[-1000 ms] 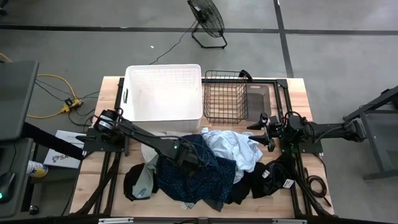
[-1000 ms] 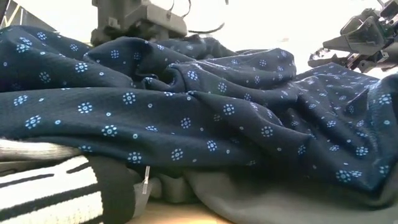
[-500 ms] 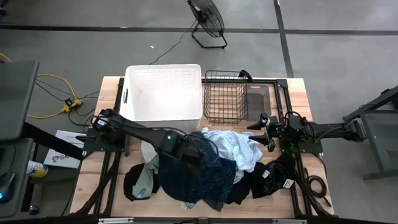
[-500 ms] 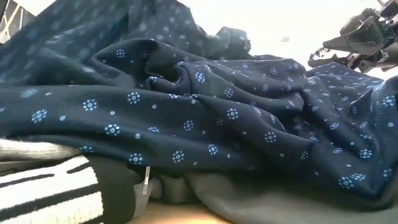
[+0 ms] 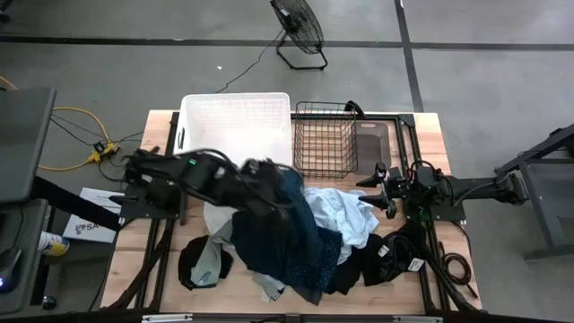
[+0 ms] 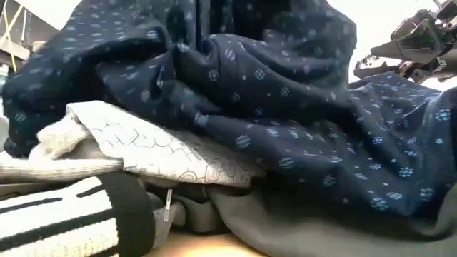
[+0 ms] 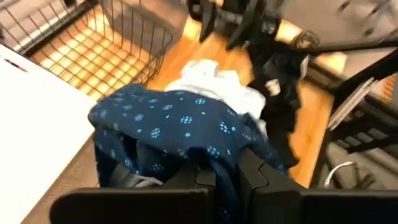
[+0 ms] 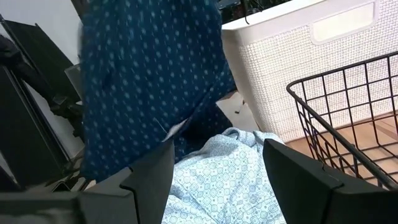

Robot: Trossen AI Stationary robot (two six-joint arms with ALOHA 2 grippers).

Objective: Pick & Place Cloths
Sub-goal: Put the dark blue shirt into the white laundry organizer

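On my far left, off the counter [image 5: 429, 126], sit a yellow cable [image 5: 75, 115] and a monitor edge; moving in, my left arm reaches across the counter's left half, and its end effector [image 5: 260, 172] sits just in front of the white tub [image 5: 235, 133], closed on the navy patterned cloth [image 5: 285, 229]; in the left wrist view the two dark fingers [image 7: 261, 180] pinch together with the navy fabric bunched between them. That cloth hangs from the grip and drapes toward the counter's near edge, its long axis running from the tub toward me, its lower part spread over the heap. Beneath its left side I see a grey-and-white rag and a black piece [image 5: 199, 262]; in the low view a pale patterned cloth [image 6: 161, 150] shows under the navy folds. Right of the navy one lies the light blue cloth [image 5: 339, 215], crumpled, touching it; the black wire basket [image 5: 326, 139] stands behind, beside the tub. Further right, black cloths [image 5: 390, 251] lie near the front edge; my right end effector [image 5: 381, 188] waits beside the light blue cloth, fingers spread apart, holding nothing.
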